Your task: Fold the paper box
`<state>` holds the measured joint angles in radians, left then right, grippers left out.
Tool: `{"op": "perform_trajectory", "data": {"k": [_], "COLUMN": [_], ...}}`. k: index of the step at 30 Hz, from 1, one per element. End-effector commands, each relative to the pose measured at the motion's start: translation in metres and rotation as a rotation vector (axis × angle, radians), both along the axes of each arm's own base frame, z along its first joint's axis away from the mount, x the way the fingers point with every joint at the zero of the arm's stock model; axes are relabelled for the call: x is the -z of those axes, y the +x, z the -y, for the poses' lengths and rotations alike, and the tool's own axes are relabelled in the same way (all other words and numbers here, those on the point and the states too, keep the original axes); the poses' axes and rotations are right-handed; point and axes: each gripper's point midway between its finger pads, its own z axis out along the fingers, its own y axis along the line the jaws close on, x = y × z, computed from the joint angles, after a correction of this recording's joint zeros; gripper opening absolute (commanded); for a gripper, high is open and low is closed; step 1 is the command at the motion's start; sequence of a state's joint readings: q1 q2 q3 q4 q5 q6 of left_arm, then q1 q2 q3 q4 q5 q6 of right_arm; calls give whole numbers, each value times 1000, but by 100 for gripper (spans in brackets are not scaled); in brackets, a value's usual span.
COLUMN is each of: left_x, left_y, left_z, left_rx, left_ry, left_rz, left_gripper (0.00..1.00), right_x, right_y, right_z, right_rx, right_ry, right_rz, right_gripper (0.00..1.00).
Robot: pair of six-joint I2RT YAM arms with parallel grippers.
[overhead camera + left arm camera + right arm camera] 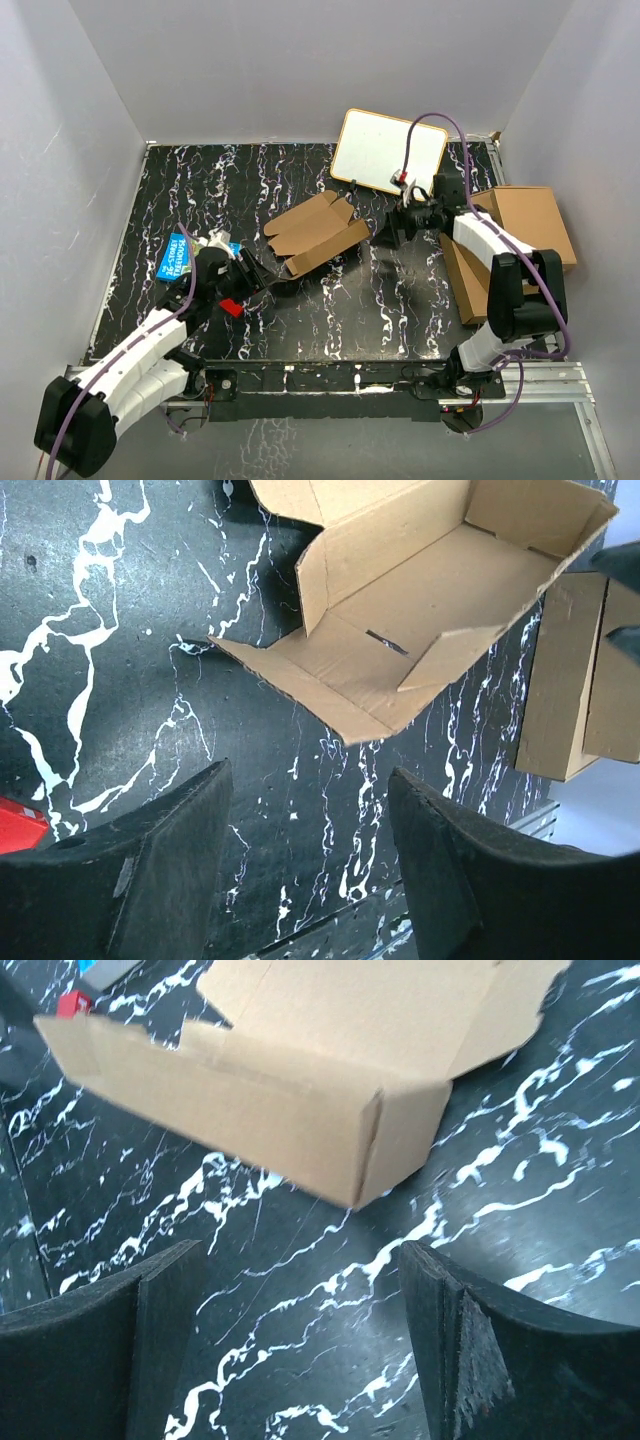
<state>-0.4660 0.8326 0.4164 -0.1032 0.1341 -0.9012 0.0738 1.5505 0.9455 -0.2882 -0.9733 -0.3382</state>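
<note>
Two grippers stand open and empty on either side of the paper box (318, 235). The left gripper (308, 780) has its fingers (150, 880) spread wide, with the box, its walls partly raised and its lid flap open, lying just beyond their tips on the black marbled table (100, 630). The right gripper (300, 1255) is even wider, and the box's folded corner sits just past its fingers (480, 1350), untouched.

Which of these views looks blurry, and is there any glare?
Right wrist view: the paper box is blurred, its edges smeared. Left wrist view: its edges are crisp. Top view: soft, even light, no glare on the table.
</note>
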Motion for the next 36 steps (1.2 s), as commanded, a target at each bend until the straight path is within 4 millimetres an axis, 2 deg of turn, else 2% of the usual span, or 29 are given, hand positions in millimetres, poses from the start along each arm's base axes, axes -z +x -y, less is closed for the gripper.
{"op": "perform_trajectory", "data": {"k": [1,4,8,9,14,18,21,25,36], "left_x": [-27,-35,-44,-45,-53,-56,-57,-60,-66], "left_y": [18,23,26,26,26,25,25,27,33], "left_z": [5,2,2,3,5,3,3,10,36], "left_rx": [-16,-33,-30,-28,-20,-24,-23,5,117], "left_ry": [-18,-8,-10,-11,-23,-21,-23,-46,-96], "left_rz": [61,93,129,129,141,150,156,163,164], "left_gripper": [61,62,62,62,62,62,62,62,60], "right_x": [-44,-58,-61,-61,-41,-26,-12,-5,19], "right_y": [30,41,63,69,93,105,104,94,54], "right_z": [-5,-10,-22,-27,-45,-44,-41,-37,-23], "right_rx": [-9,-14,-2,0,21,44,47,34,17], "right_ry": [10,24,-1,-10,-90,-168,-210,-236,-287], "right_rz": [83,94,52,42,-4,-10,-29,-37,-68], "right_gripper": [83,83,82,79,58,52,52,47,46]}}
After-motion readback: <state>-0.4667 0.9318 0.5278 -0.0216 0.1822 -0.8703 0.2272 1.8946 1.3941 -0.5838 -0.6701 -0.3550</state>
